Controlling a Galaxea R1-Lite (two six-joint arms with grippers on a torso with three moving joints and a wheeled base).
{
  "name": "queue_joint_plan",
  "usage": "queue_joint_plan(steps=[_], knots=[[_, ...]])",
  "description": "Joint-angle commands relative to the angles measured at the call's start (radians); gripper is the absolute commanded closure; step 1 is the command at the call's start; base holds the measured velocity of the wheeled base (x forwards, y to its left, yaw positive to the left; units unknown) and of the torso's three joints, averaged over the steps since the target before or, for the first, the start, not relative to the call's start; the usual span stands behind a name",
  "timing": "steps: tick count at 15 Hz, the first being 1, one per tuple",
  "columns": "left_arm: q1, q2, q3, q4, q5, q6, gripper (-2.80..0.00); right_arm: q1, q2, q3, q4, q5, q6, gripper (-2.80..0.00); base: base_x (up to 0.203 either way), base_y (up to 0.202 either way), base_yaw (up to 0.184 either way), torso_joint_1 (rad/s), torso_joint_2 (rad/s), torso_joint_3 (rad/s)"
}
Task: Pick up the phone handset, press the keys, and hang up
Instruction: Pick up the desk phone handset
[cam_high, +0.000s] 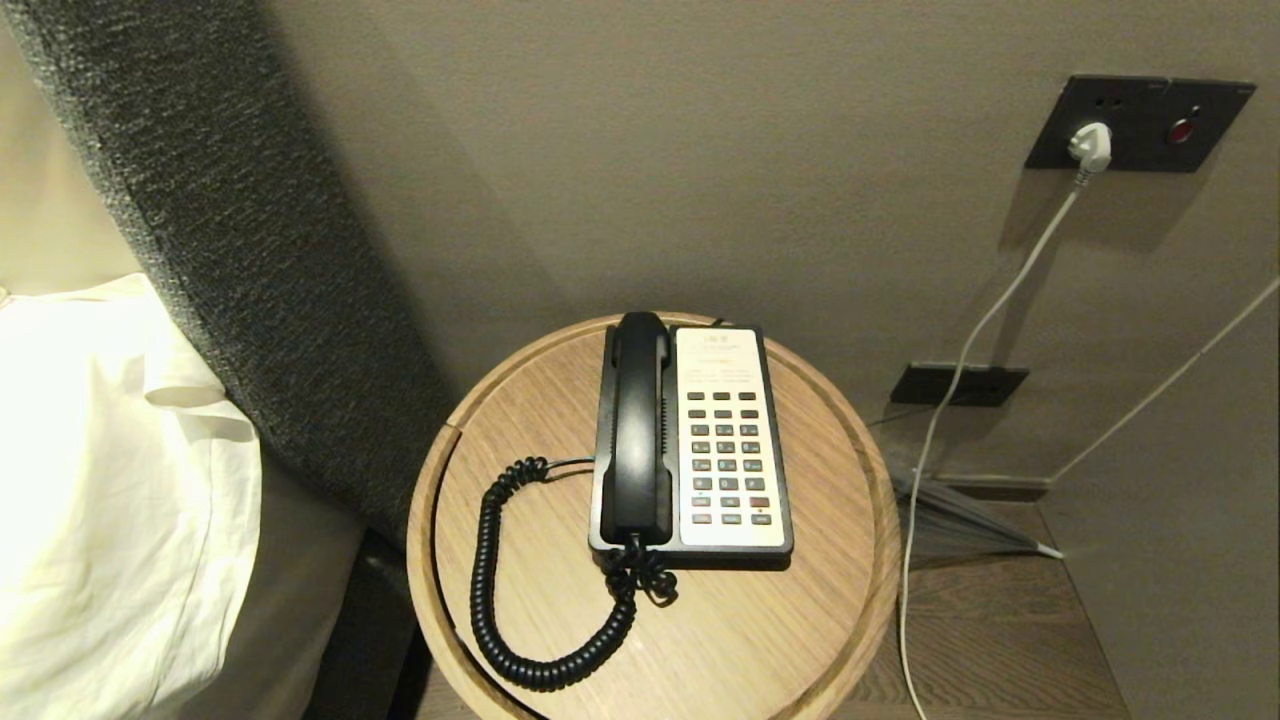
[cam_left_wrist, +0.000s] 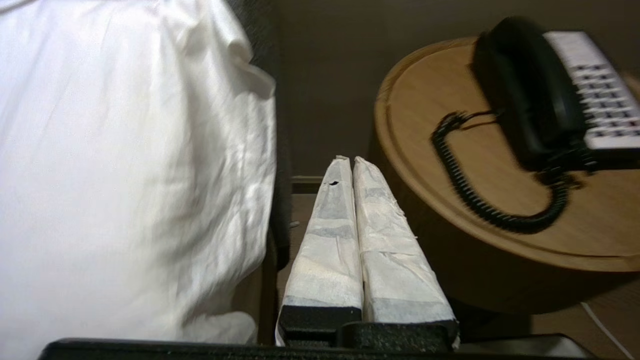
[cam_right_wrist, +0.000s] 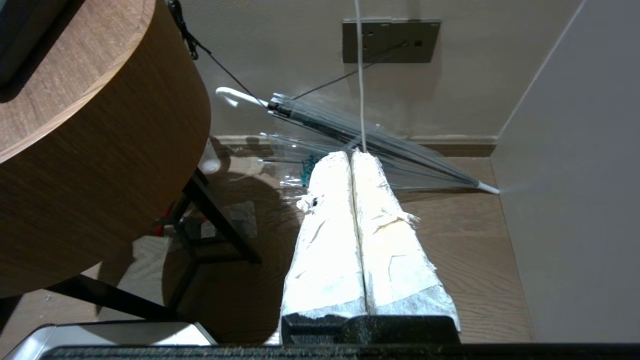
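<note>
A round wooden tabletop (cam_high: 760, 640) stands against a beige wall, seen from above. On it sits a black-and-white phone base (cam_high: 775, 540), placed toward 12 o'clock of the tabletop's centre. The phone handset (cam_high: 636, 430), a long black receiver, lies in its cradle along the base's 9 o'clock side, running from 12 to 6 o'clock. The keys (cam_high: 727, 455), small dark buttons with 1 red among them, fill the white faceplate just beside the handset at its 3 o'clock side. A black coiled cord (cam_high: 500, 600) leaves the handset's 6 o'clock end and loops across the wood toward 7 and 9 o'clock.

Neither arm appears in the head view. In the left wrist view, the left claw (cam_left_wrist: 350, 161), its 2 fingers wrapped in white and pressed together with nothing held, hangs between a white pillow (cam_left_wrist: 125, 165) and the tabletop's rim, higher than the tabletop's surface and apart from the handset. In the right wrist view, the right claw (cam_right_wrist: 350, 154), also pressed together and empty, hangs over the wooden floor (cam_right_wrist: 475, 250) beside the table, near a folded clear umbrella (cam_right_wrist: 360, 135) and a white cable (cam_right_wrist: 360, 75) running up the wall.
</note>
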Motion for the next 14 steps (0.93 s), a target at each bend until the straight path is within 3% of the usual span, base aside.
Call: queue_joint_plan(steps=[1, 5, 7, 11, 14], knots=[[0.002, 0.292, -0.242, 0.073, -0.073, -0.010, 0.00, -0.001, 0.000, 0.002, -0.001, 0.001, 0.001, 0.00, 0.000, 0.000, 0.000, 0.000, 0.00, 0.000], [-0.011, 0.704, -0.591, 0.129, -0.171, -0.050, 0.00, -0.001, 0.000, 0.002, -0.001, 0.000, 0.001, 0.00, 0.000, 0.000, 0.000, 0.000, 0.00, 0.000], [-0.079, 0.893, -0.794, 0.173, -0.190, -0.116, 0.00, -0.001, 0.000, 0.002, -0.001, 0.000, 0.001, 0.00, 0.000, 0.000, 0.000, 0.000, 0.00, 0.000], [-0.425, 1.183, -1.133, 0.374, -0.177, -0.366, 0.00, 0.000, 0.000, 0.002, -0.001, 0.000, 0.001, 0.00, 0.000, 0.000, 0.000, 0.000, 0.00, 0.000], [-0.594, 1.342, -1.199, 0.374, -0.036, -0.417, 0.00, -0.001, 0.000, 0.002, -0.001, 0.002, 0.001, 0.00, 0.000, 0.000, 0.000, 0.000, 0.00, 0.000]])
